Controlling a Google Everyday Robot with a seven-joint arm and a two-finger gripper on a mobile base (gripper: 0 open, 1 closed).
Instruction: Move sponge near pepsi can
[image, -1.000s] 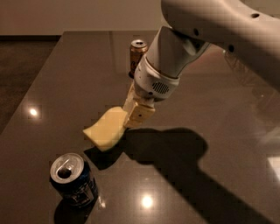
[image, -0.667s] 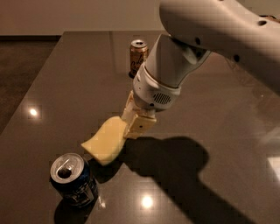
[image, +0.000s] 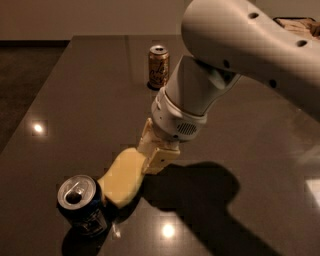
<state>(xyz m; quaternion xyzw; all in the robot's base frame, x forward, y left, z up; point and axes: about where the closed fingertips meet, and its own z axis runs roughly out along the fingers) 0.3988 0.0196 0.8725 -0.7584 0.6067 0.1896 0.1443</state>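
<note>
The pale yellow sponge (image: 121, 178) hangs tilted from my gripper (image: 150, 161), low over the dark table (image: 75, 100). Its lower left end is right beside the dark blue pepsi can (image: 81, 205), which stands upright at the front left with its silver top open to view. The cream fingers (image: 159, 157) are opening at the sponge's upper right end. My large white arm (image: 240, 55) reaches down from the upper right and hides part of the table behind it.
A gold-brown can (image: 159, 66) stands upright at the back of the table, beyond the arm. The table's left edge runs diagonally past the pepsi can. Bright light spots reflect off the glossy surface.
My gripper has carried the sponge toward the front, closer to the pepsi can. The two cans have not moved.
</note>
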